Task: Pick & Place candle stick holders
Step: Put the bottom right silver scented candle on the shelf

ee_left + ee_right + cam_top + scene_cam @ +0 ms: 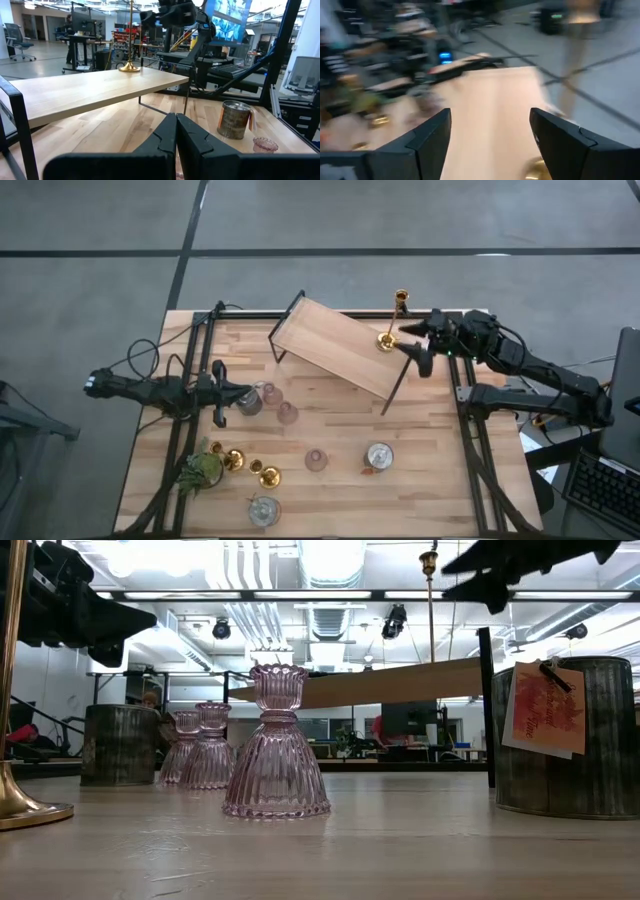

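One slim gold candlestick stands by its round base on the far right end of a tilted wooden shelf; it also shows in the left wrist view. My right gripper is open just right of it and holds nothing. My left gripper is shut and empty, raised beside a silvery holder. Three pink glass cups, two more silvery holders and two gold candlesticks stand on the table.
A small green plant sits at the near left beside the gold candlesticks. The shelf stands on thin black metal legs. Black frame rails run along both table sides. In the low view a gold candlestick stands nearest.
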